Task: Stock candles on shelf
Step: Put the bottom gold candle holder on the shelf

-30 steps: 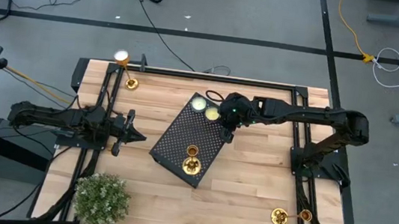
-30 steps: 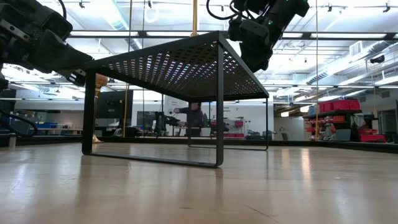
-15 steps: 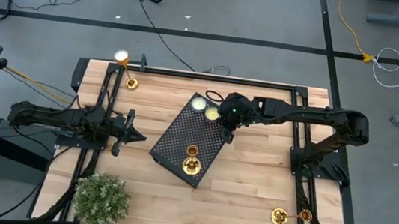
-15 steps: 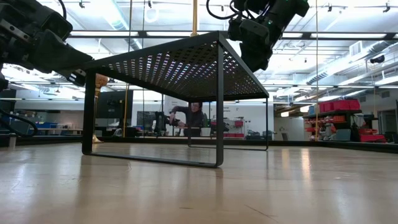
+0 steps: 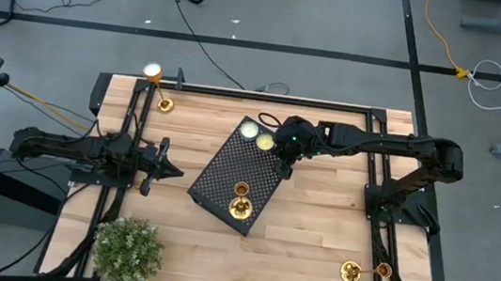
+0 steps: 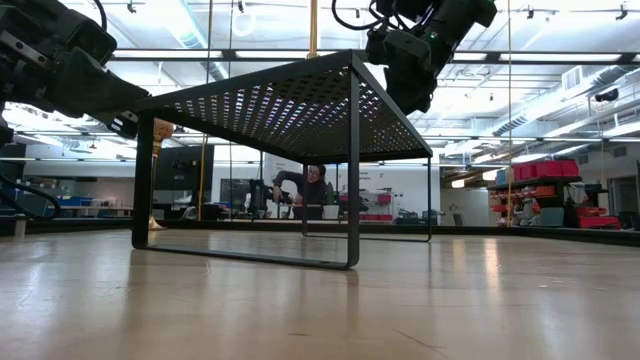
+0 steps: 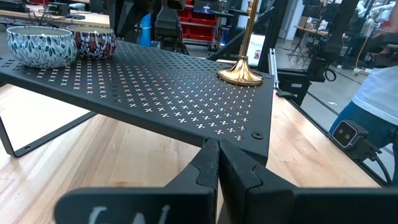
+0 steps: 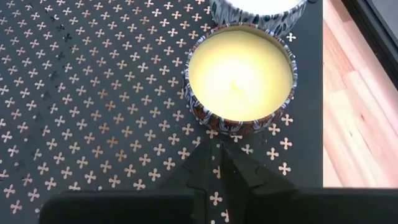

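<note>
**While poised over the shelf, shut on nothing**

Right pincer (image 8: 216, 152) closed and empty above the far end of the shelf (image 5: 223, 171), just short of a yellow tin candle (image 8: 239, 68). Left pincer (image 5: 169, 171) likewise closed, waiting at about shelf-top height beside the shelf's left edge. One candlestick (image 5: 241, 202) standing on the shelf's near end; another (image 5: 164, 104) upright at the table's far-left corner; a third (image 5: 350, 272) near the right front corner. Probably light, rigid, top-heavy, slick brass. Best pinched low on the thin stem, just above the base, and kept upright.
</note>
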Robot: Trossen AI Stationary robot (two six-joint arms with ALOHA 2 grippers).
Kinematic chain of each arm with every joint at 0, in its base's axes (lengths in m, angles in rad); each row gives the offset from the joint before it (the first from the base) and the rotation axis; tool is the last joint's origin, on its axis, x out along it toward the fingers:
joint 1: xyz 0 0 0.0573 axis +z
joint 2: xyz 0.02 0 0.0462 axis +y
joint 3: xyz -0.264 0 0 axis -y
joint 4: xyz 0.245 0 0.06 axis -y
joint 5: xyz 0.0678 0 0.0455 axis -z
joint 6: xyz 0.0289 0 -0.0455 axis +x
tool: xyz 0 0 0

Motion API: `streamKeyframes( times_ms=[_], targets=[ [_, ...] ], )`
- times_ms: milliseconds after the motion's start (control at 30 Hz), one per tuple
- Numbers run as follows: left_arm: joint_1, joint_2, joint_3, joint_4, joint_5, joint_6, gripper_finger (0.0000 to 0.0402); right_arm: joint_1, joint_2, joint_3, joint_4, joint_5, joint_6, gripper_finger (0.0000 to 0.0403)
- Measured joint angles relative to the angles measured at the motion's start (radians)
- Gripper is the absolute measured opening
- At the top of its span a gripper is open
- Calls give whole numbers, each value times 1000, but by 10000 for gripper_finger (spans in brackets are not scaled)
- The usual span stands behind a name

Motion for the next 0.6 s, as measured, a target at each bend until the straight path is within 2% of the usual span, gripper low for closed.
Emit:
streamKeyframes(
  times_ms=[600],
  targets=[
    [0,0,0,0,0,0,14,0,0,0,0,-10,0,32]
  ],
)
